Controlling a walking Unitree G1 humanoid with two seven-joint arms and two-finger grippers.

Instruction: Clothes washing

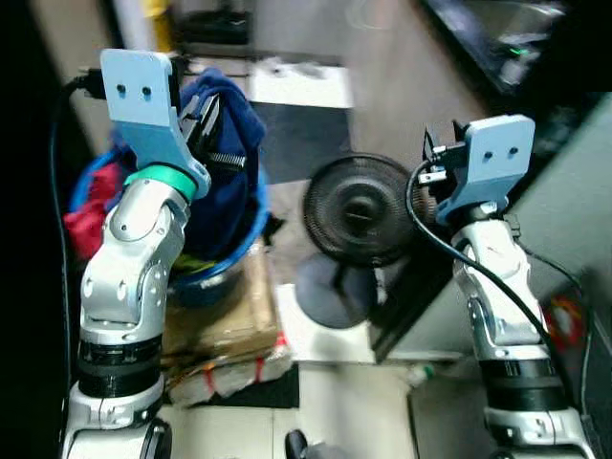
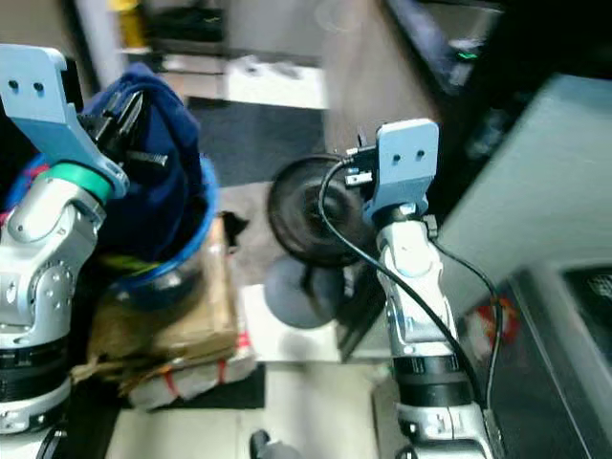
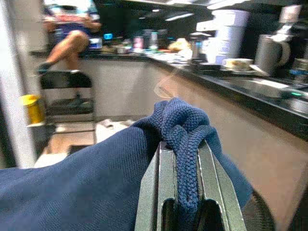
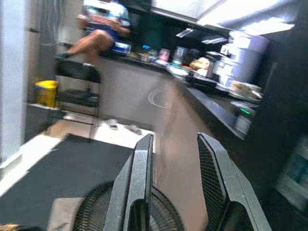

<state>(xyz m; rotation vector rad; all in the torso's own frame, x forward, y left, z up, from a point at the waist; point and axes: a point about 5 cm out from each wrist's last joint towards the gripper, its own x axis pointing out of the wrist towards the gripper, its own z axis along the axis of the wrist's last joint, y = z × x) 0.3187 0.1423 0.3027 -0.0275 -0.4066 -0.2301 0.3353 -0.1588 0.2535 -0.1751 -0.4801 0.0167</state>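
The left tool (image 3: 185,192) pinches a fold of a navy blue garment (image 3: 91,178), lifted just above a blue laundry basket (image 1: 251,225) beneath it. The right tool (image 4: 175,183), fingers spread and holding nothing, hovers over a black floor fan (image 1: 359,210). A seated person (image 3: 72,33) is far ahead.

Dim indoor light, soft motion blur throughout.

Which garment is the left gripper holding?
Find the blue laundry basket on the robot's left, beside the black floor fan. The left gripper is shut on the navy knitted garment above it, darker than the red cloth at the rim.
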